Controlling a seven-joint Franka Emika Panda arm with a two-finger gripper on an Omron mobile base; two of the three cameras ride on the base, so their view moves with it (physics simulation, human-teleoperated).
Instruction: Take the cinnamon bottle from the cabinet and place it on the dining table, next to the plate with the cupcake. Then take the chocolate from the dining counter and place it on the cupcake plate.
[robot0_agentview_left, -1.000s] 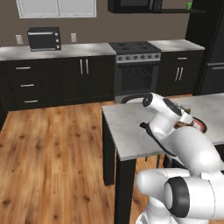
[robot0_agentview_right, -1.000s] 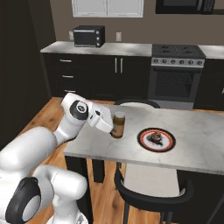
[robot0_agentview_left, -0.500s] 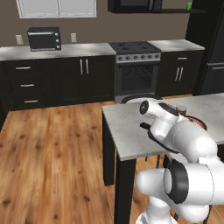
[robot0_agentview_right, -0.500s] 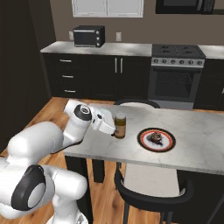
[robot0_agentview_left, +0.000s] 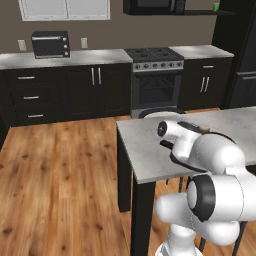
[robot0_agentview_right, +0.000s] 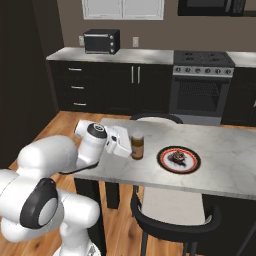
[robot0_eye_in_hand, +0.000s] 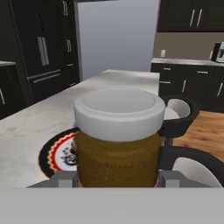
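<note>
cinnamon bottle (robot0_agentview_right: 137, 145) is held upright above the marble worktop (robot0_agentview_right: 225, 160), just beside the plate (robot0_agentview_right: 180, 159) with the cupcake, on the side nearer the arm. in the view from the hand it sits squarely between the two fingers, pale lid up, with the plate's patterned rim showing behind it. the hand (robot0_agentview_right: 131, 147) is pinching the cinnamon bottle by its sides, jaws partway closed around the body.

by my reckoning this is the tail of the first step: the bottle is still being lowered to where it belongs, not yet let go. the next move would call for setting it down on the worktop, spreading the fingers, then drawing back or lifting clear without nudging the bottle over or into the plate. after that comes the chocolate, which i can't pick out anywhere on the slab.

the arm reaches low and nearly level over the worktop's near end, elbow bent back toward the base, wrist turned so the hand comes at the bottle side-on rather than from above.
</note>
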